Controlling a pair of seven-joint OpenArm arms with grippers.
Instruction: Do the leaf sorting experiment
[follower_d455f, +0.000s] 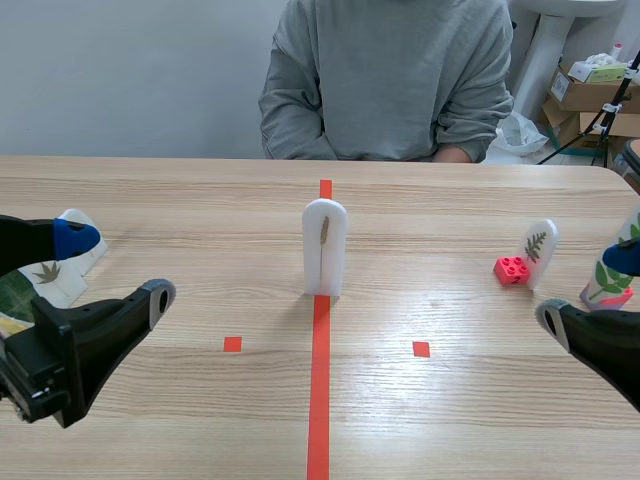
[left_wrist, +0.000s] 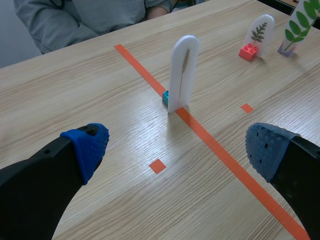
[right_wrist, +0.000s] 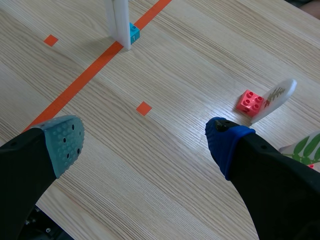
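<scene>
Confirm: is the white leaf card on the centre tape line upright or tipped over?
Upright: the white leaf card stands vertically on the tape line, with a teal block at its base.

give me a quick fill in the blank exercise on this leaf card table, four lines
1. The fern leaf card stands in a ____ brick.
2. The left end effector and the right end effector are both ____.
3. The person across the table wears a ____ sweatshirt.
4. Beside the long tape line lie ____ small tape squares.

Missing words: red; open; grey; two
</scene>
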